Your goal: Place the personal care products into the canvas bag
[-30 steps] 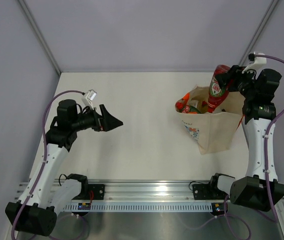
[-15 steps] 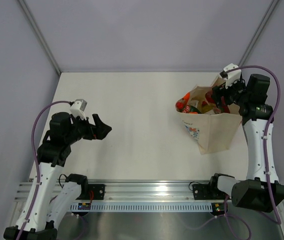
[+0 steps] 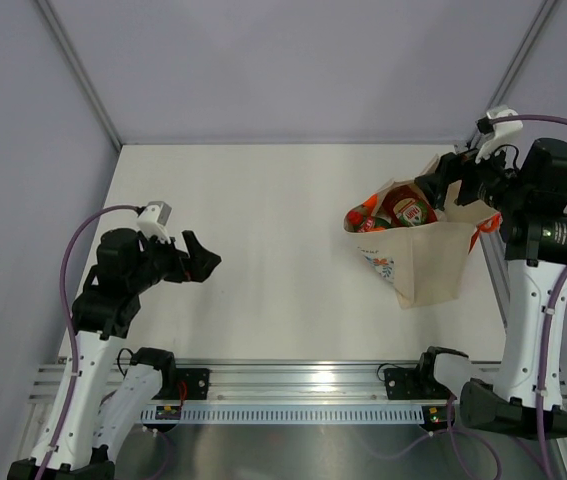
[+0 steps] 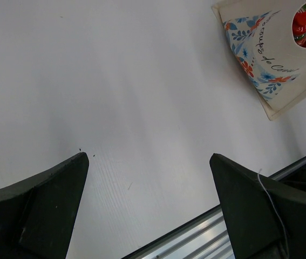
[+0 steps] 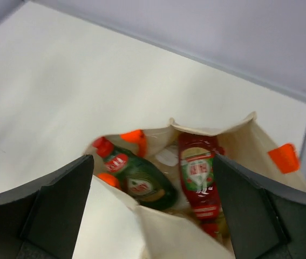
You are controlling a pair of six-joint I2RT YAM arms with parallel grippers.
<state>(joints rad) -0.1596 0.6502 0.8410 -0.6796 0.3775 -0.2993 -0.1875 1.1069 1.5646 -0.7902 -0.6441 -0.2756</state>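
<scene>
Red bottle (image 5: 198, 175), just released, lies in canvas bag (image 3: 433, 262) beside green bottle (image 5: 142, 186); right gripper (image 5: 153, 183) fully spread and empty above, left gripper (image 4: 148, 205) likewise; task looks near done.

a robot lab test cell seen from my remote station

i am looking into a small robotics test cell, not a home or shop. a plain white table (image 3: 263, 220) is boxed in by blank pale lilac panels (image 3: 293, 70) joined by grey metal struts (image 3: 76, 70). a slotted aluminium rail (image 3: 293, 378) runs along the near edge. the left arm (image 3: 93, 340) and right arm (image 3: 523, 310), white and black, are bolted to it, each trailing a purple cable (image 3: 103, 212). the one household thing, a printed canvas bag (image 3: 428, 265), stands on the table.
</scene>
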